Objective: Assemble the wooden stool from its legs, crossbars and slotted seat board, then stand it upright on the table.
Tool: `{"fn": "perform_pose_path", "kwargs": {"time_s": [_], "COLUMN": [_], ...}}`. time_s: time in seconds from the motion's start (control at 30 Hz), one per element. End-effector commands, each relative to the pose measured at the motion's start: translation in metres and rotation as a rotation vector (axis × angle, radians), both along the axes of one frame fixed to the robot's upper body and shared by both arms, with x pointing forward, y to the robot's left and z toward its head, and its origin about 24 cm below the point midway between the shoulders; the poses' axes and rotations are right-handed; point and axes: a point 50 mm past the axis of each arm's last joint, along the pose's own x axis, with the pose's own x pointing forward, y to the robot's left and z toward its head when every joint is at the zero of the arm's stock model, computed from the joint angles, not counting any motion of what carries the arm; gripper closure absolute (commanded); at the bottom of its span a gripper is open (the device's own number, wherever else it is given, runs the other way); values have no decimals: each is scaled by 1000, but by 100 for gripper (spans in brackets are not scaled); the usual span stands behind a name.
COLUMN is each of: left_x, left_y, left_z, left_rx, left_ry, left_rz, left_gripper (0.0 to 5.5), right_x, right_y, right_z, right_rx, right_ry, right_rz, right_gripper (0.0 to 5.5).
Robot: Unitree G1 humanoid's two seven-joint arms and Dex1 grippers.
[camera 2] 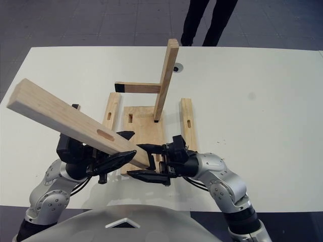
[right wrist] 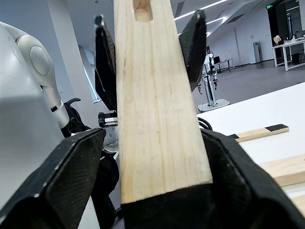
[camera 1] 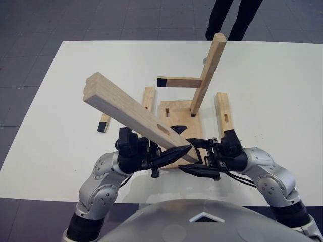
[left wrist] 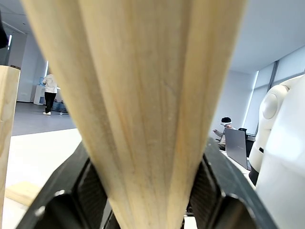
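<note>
Two grippers at one slotted leg [camera 1: 126,111], lower centre: left tool [left wrist: 147,183] clamped tight, right tool [right wrist: 159,152] opening. We fear long overhang levers loose, topples upright leg [camera 1: 208,70].

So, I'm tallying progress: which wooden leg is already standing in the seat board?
The upright leg near the seat board's far right corner, carrying the black-tipped crossbar. Two legs lie flat beside it; the left gripper holds the fourth leg aloft.
</note>
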Motion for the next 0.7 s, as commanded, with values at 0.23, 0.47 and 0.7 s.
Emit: {"fn": "perform_pose_path", "kwargs": {"time_s": [0.23,0.47,0.7], "left_x": [9,17,32], "left_y": [19,39,55], "left_z": [5,7,-8], "left_rx": [94,191,394], "left_ry": [-69,-125,-184], "left_rz": [78,162,258], "left_gripper": [344,344,344], "right_x": [7,13,26], "right_y": [-32,-60,-46], "right_z": [-8,-33,-41], "right_rx": [-223,-538,-692], "right_ry": [-110,-222,-417], "right_rz": [-141,-247,-353], "right_gripper": [203,203,265]}}
